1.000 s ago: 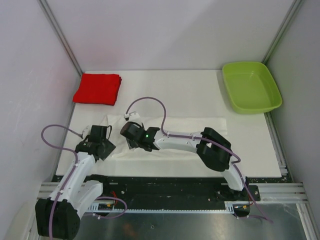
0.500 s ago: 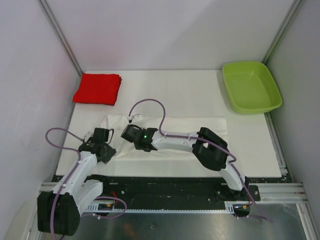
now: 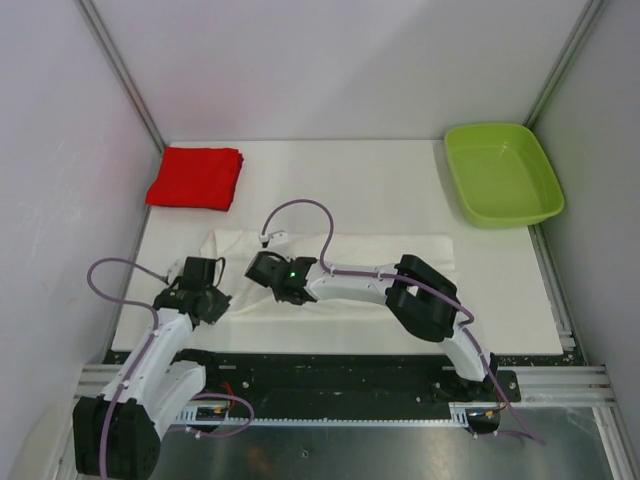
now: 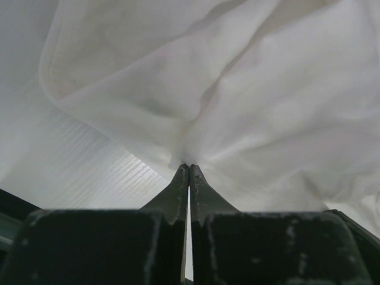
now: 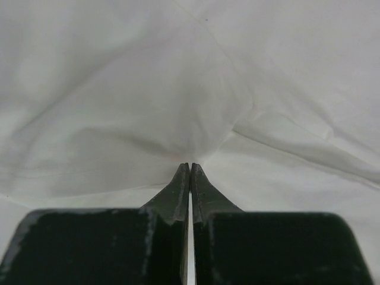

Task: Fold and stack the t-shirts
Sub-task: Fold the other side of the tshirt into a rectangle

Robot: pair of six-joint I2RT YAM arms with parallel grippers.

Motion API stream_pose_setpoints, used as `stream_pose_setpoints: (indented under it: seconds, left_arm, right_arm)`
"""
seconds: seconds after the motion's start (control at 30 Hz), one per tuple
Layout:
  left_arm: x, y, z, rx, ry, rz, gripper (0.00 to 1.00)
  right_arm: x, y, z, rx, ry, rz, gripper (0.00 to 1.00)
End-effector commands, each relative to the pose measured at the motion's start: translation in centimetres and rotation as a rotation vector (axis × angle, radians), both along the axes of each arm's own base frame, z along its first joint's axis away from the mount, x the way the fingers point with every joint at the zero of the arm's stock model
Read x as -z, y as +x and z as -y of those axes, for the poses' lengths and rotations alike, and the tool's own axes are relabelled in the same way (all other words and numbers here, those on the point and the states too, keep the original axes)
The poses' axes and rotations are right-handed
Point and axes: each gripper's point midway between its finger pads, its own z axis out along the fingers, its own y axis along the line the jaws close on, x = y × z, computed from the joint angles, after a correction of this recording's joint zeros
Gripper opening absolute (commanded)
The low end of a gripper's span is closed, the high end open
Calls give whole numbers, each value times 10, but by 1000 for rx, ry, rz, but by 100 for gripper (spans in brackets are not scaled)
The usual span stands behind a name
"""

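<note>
The white t-shirt (image 3: 385,252) lies spread in a long band across the near part of the table; no print shows on it. My left gripper (image 3: 221,301) is at its near left corner, shut on a pinch of the white t-shirt (image 4: 267,107), the fingertips (image 4: 183,172) pressed together into the cloth. My right gripper (image 3: 256,273) sits on the shirt's left part, a little farther in, shut on a raised fold of the white t-shirt (image 5: 119,89). The red t-shirt (image 3: 195,178) lies folded at the far left corner, away from both grippers.
A lime-green tray (image 3: 545,205) stands at the far right. Grey walls and metal posts close in the table on three sides. The right forearm (image 3: 350,283) stretches across the white shirt. Ribbed white table surface (image 4: 89,172) shows beside the left gripper.
Both grippers have closed on the white t-shirt. The right gripper came down and nearer onto the cloth, while the left gripper dipped slightly at the shirt's left corner.
</note>
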Motion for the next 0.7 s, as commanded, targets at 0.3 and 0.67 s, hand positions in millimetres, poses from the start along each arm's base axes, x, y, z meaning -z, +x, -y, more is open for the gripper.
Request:
stream_pose_setpoints:
  seconds: [0.3,0.67]
  left_arm:
    - [-24,-2,10,-51,-94,96,0]
    - [-9,-14,21,-40,-149,36,0]
  right_arm:
    - [-33,0,23,77,25,45,0]
    - [-24,1,32,107,-6,46,0]
